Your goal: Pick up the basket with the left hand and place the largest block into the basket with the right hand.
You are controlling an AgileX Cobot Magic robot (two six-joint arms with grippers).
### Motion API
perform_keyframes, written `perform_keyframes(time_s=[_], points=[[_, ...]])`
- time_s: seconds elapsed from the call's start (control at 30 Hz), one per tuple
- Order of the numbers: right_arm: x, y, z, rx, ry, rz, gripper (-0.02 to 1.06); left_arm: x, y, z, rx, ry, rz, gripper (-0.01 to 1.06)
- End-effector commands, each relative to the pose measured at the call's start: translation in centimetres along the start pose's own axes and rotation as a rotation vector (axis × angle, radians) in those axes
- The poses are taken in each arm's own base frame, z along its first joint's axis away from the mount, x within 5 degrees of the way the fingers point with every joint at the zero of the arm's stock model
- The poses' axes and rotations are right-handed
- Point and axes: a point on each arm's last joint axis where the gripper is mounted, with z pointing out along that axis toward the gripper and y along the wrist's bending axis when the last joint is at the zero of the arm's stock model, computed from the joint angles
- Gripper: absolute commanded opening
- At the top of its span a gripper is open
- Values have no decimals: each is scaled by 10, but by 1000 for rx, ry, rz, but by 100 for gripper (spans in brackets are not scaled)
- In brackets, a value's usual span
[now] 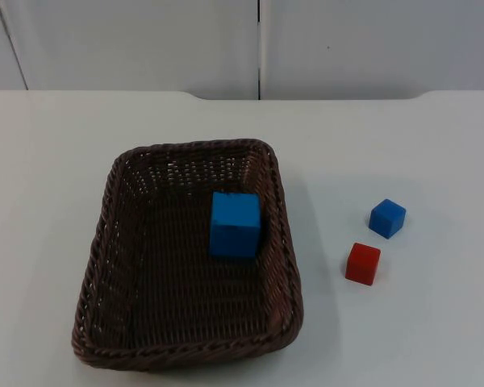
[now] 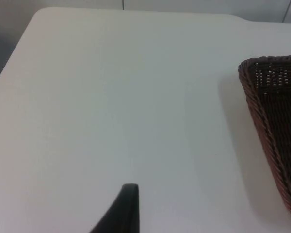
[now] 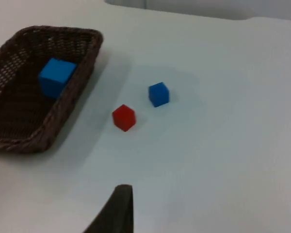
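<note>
A brown wicker basket [image 1: 97,246] rests flat on the white table. The large blue block [image 1: 235,224] lies inside it, close to the basket's right wall. To the right of the basket, a small blue block [image 1: 387,218] and a small red block [image 1: 363,263] sit on the table. My left gripper [image 2: 121,211] hangs over bare table to the left of the basket [image 2: 274,126], well apart from it. My right gripper [image 3: 117,211] is held back from the red block [image 3: 123,117], the small blue block [image 3: 158,93] and the basket [image 3: 80,80] with the large blue block [image 3: 56,75].
The grey partition wall [image 1: 145,40] closes the table at the back. The table's left edge [image 2: 9,63] runs near the left gripper. Bare white table lies around the basket and the two small blocks.
</note>
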Motion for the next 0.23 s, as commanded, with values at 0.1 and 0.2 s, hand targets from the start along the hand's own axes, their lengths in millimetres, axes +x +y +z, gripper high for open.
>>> perform_keyframes(time_s=[0.1, 0.2], points=[[0, 1, 1, 79, -6, 38, 105, 1, -1, 0, 6, -4, -1, 105], [0, 1, 1, 128, -7, 64, 105, 1, -1, 0, 6, -4, -1, 105]])
